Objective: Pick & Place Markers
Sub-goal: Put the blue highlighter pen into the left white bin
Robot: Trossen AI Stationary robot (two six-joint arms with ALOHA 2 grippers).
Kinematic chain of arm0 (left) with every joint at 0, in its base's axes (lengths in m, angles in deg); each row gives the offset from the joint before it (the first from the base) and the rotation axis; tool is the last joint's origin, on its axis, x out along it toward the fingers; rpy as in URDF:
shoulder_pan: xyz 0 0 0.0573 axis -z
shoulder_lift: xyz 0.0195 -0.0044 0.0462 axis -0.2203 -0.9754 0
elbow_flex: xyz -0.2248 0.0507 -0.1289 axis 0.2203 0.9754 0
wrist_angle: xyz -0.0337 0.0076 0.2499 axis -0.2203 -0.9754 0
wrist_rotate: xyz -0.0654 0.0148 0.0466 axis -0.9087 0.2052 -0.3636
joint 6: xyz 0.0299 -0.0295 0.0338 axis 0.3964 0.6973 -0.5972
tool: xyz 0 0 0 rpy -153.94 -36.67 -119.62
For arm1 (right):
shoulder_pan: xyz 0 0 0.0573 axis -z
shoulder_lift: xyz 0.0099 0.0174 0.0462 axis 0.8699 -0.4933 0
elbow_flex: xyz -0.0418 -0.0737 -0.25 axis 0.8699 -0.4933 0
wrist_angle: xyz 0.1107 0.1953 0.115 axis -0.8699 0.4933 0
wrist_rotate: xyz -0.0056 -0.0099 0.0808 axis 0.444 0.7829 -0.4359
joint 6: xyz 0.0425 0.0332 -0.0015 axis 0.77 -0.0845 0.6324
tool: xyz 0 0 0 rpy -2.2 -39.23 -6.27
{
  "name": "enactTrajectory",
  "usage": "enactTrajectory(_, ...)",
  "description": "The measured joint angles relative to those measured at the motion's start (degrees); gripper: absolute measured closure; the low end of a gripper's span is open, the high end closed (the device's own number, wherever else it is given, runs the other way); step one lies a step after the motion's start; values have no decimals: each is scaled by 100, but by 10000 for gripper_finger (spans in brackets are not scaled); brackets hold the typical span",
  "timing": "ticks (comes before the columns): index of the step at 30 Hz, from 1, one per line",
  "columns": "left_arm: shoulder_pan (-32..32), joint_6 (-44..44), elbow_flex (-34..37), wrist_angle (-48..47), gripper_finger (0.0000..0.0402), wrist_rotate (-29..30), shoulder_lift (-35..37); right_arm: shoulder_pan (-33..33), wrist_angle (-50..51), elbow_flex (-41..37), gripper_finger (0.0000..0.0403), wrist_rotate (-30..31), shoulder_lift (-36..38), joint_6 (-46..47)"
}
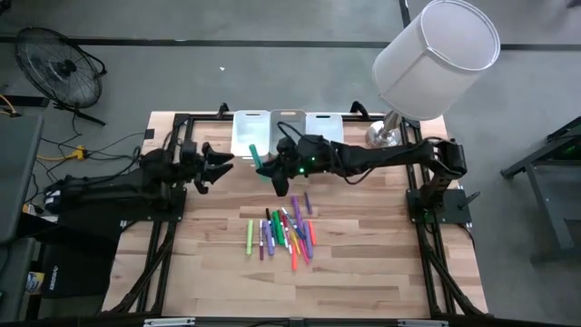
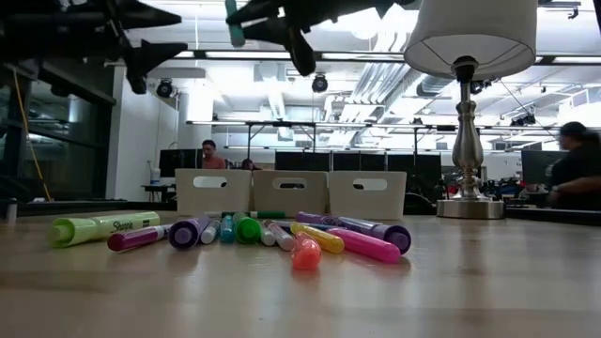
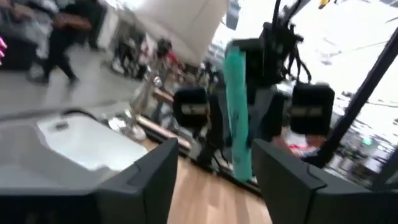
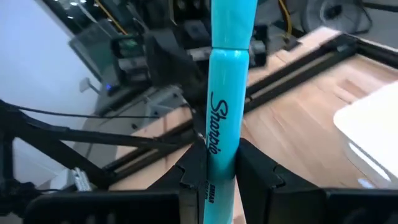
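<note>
Several markers (image 1: pixel 281 236) lie in a loose pile on the wooden table, near its middle; the low view shows them (image 2: pixel 282 235) lying on their sides. My right gripper (image 1: pixel 275 174) reaches in from the right, above the table and in front of the white bins, shut on a teal marker (image 1: pixel 257 161). My left gripper (image 1: pixel 221 167) hovers open just left of it, facing it. In the left wrist view the teal marker (image 3: pixel 237 112) stands ahead of the open fingers (image 3: pixel 152 180). My right gripper (image 4: pixel 221 167) pinches the teal marker's barrel (image 4: pixel 219 146) near its back end between the two fingers (image 4: pixel 194 168). It comes roughly level from the table's right. The marker stands roughly upright, crosswise to the fingers, capped end (image 4: pixel 233 25) uppermost, lifted clear of the table.
Three white bins (image 1: pixel 289 127) stand in a row at the table's far edge. A lamp with a white shade (image 1: pixel 436 50) stands at the far right corner, its base (image 2: pixel 470 207) on the table. Bare wood lies near the front edge. People show in the room behind.
</note>
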Motion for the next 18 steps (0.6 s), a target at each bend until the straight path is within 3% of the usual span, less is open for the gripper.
enactTrajectory(7, 0, 209, -538, 418, 190, -193, -880, 40, 270, 396, 349, -90, 0, -590)
enactTrajectory(18, 0, 255, -1241, 487, 191, -528, -1554, 85, 595, 625, 349, -80, 4, -902)
